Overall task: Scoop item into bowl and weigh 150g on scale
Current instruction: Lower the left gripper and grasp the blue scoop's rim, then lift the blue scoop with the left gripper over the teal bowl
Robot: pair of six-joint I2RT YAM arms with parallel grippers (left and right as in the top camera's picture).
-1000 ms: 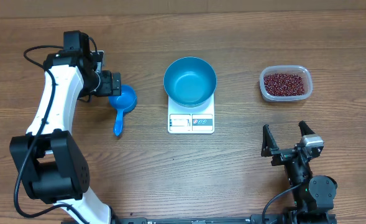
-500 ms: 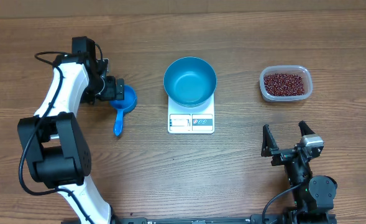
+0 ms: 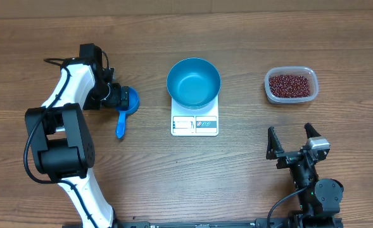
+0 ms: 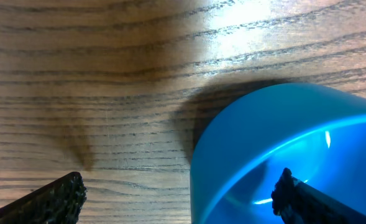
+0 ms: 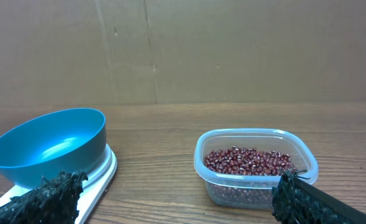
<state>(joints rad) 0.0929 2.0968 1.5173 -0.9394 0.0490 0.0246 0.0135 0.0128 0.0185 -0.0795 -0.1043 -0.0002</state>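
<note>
- Progress: start of the task as I read it, nothing scooped yet. The round, deep, bright blue bowl [image 3: 194,82] sits empty on the flat white square kitchen scale [image 3: 194,124], mid-table.
- The small dark red-brown beans [image 3: 290,85] are all in the clear rounded-rectangular plastic tub [image 3: 270,95], well to the right of the scale. No beans are visible in the bowl, in the scoop or on the wood.
- left gripper [image 3: 116,97]: fingers spread wide at the cup end of the small blue plastic handled scoop [image 3: 130,101].
- The wrist view shows one finger in front of the cup's mouth and the other over bare wood. The jaws straddle the cup wall without pinching it.
- The scoop lies on the brown wooden table [image 3: 237,171], handle pointing toward the front edge.
- right gripper [image 3: 290,140]: fingers spread, holding nothing, parked raised at front right, facing the tub and bowl.
- Left to do: grip the scoop, load it at the tub, tip it into the bowl, repeat to target weight. The display is too small to read.
- Room: the bowl and scale sit between the scoop and the tub, so the carry has to go over them or around the front.
- There is open wood in front of the scale and between the scale and tub.
- The bowl covers the scale's rear and leaves the display strip clear. Bumping the bowl's rim would likely shift the reading.
- The tub is shallow and light-looking, and may slide when the scoop digs in.
</note>
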